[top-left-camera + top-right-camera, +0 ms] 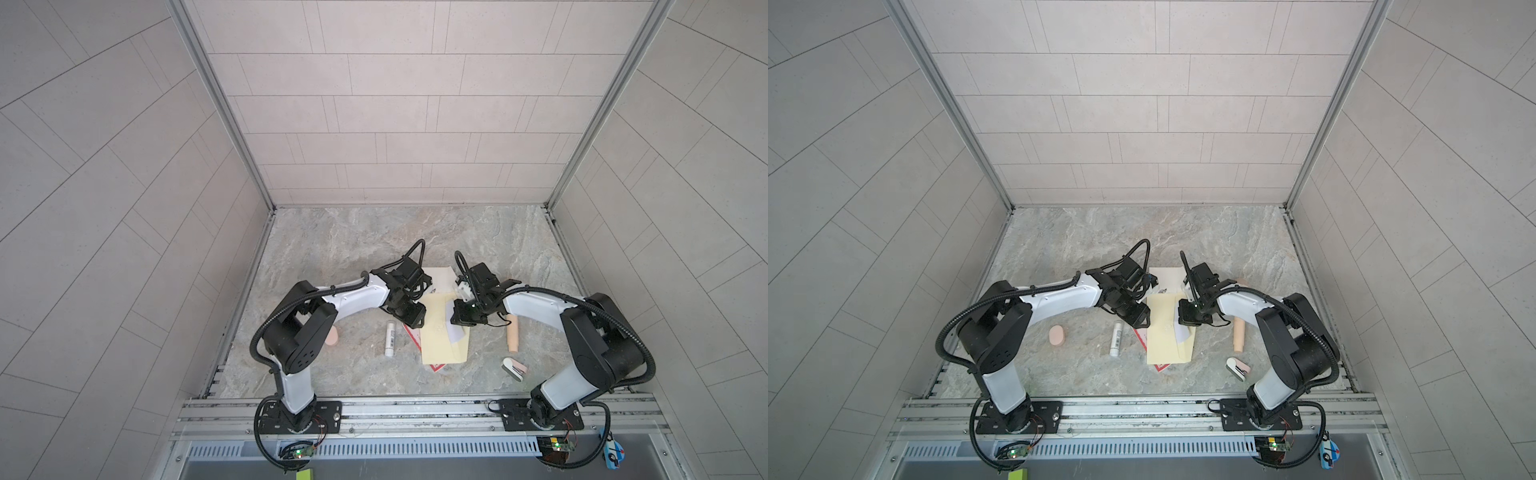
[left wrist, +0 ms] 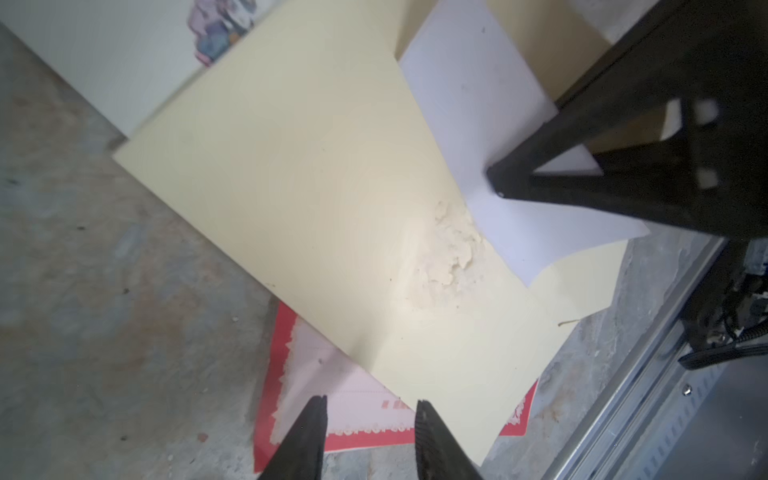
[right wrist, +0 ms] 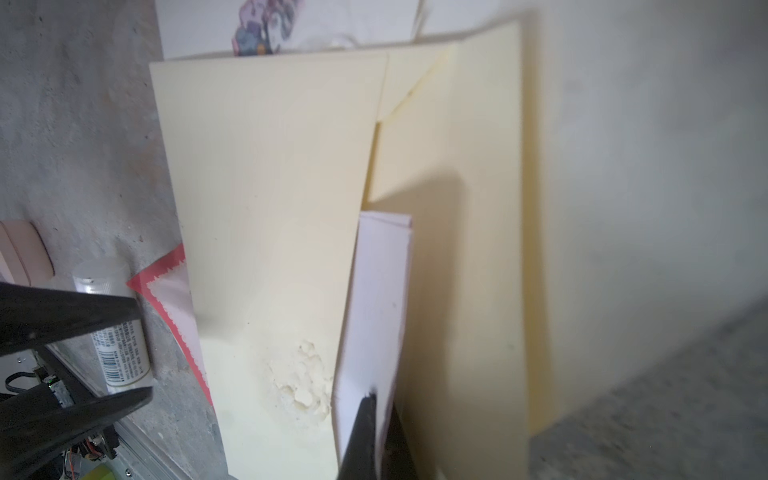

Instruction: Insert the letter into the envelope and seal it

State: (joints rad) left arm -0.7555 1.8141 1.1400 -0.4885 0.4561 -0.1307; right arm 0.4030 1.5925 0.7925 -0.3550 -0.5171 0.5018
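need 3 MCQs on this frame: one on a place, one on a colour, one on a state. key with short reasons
1. Where does the red-bordered card lie?
A) partly under the pale yellow paper
B) alone at the far table edge
C) standing upright

2. What colour is the folded paper letter?
A) red
B) white, faintly lilac
C) green

3. What state is the right pincer in?
A) open and empty
B) shut on the letter
C) shut on nothing

Key:
1 A: only the card's edges stick out from beneath the yellow sheet.
2 B: both wrist views show it pale white-lilac against the yellow.
3 B: its fingers pinch the letter's edge.
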